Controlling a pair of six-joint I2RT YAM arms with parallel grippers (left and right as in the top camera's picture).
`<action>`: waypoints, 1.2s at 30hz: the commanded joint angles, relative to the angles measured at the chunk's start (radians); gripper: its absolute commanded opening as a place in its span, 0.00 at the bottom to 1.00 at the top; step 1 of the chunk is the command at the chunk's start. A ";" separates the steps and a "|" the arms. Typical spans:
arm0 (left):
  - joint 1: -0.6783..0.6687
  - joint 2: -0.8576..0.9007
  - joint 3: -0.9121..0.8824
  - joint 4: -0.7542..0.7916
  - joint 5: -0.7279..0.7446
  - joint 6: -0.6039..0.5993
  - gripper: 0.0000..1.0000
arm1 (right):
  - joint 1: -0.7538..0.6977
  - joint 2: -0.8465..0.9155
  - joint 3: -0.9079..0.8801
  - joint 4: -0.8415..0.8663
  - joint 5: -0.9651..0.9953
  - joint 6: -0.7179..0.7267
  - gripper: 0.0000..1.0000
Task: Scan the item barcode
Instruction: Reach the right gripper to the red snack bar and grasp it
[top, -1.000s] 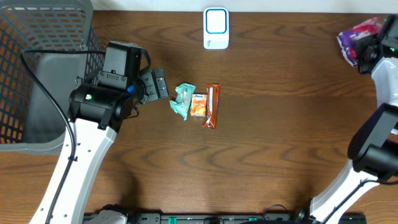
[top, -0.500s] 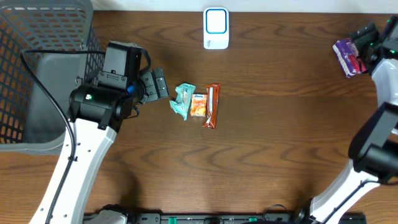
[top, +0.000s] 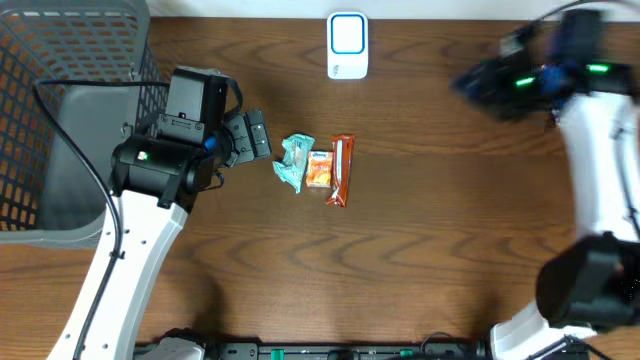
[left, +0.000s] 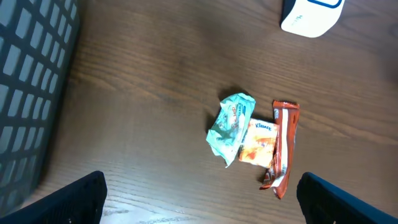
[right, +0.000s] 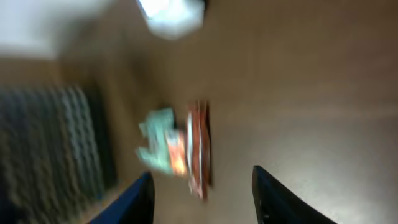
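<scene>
**Three snacks bunched mid-counter, both grippers empty**

L gripper (top: 252, 135) is spread wide, holding nothing, high above the counter, left of the teal pack (top: 294, 162). R gripper (right: 202, 180) is motion-blurred, but its fingers stand apart w/ only bare counter (top: 450, 220) between them, so it's released & empty.

Items sit mid-counter, on the near side of the scanner (top: 347, 45): teal pack, orange pack (top: 319, 172) & bar (top: 342, 170), side by side & touching, well apart from the basket (top: 60, 90). Can't tell which gets scanned; teal is closest to L gripper.

Risks:
- Packs touch, so closing on one prob drags a neighbour.
- Crinkled film may slip out on the lift.
- No barcode shows on any top face. If it's underneath, the pack needs a flip or the scan fails.
- If both grippers go for the bunch, they could clash.

Orientation: bar's long axis runs from scanner side to near edge, slightly tilted. Teal pack lies roughly parallel, crumpled. Orange pack is squarish, no clear axis.
</scene>
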 joint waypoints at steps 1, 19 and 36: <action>0.000 0.000 0.000 -0.003 -0.020 0.009 0.98 | 0.168 0.050 -0.063 -0.009 0.091 -0.090 0.42; 0.000 0.000 0.000 -0.003 -0.020 0.009 0.98 | 0.595 0.282 -0.148 0.127 0.389 0.111 0.24; 0.000 0.000 0.000 -0.003 -0.020 0.009 0.98 | 0.529 0.254 0.001 -0.150 0.740 0.011 0.40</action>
